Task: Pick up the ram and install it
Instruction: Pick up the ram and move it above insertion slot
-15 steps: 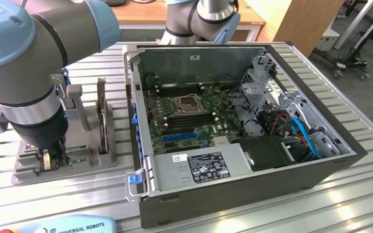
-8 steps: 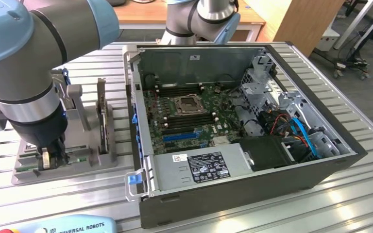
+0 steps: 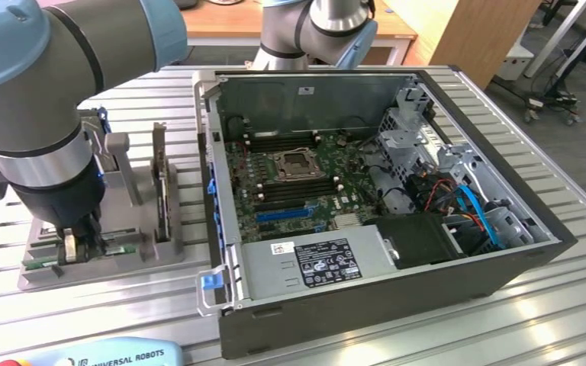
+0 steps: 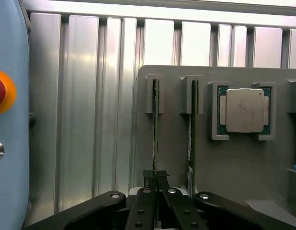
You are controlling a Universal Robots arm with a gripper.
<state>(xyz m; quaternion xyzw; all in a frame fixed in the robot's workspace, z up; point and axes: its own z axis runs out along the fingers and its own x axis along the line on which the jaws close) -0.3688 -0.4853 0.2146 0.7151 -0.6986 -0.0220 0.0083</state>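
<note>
End effector (image 4: 156, 177) clamped on the ram (image 4: 156, 120) (1 of 2, on edge), in grey holder (image 4: 171, 143), beside open computer case (image 3: 375, 305).

The ram (image 4: 156, 124) is a long, thin green board seen edge-on. It stands on its long edge in a slot of the grey holder (image 4: 234, 163), far end seated in a bracket. The claw (image 4: 156, 178) pinches its middle. A twin stick (image 4: 192, 129) stands parallel just beside it.

Two ram sticks (image 4: 155, 124) (alike), one CPU chip (image 4: 244, 110), one computer case (image 3: 375, 313).
</note>
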